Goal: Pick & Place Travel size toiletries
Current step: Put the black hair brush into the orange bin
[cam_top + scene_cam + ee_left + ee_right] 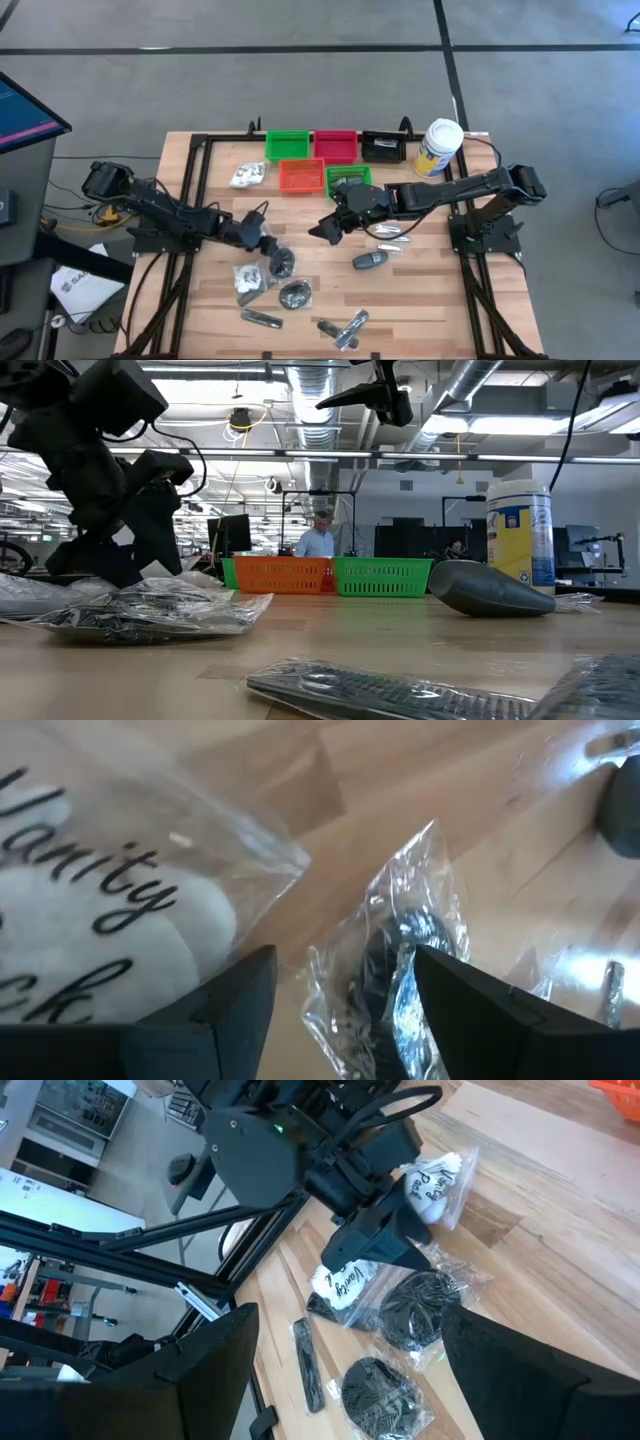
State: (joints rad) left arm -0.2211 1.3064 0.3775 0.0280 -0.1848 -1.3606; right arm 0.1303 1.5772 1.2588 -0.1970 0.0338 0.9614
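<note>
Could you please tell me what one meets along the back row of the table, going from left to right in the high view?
White packet → green tray → red tray → black tray → white canister.

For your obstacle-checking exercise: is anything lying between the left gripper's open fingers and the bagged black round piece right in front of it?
Nothing visible does. The left gripper is open, low over the table, with the bagged black round piece showing directly in the gap between its fingers. A clear vanity packet lies beside it, off to one side, not in the path.
</note>
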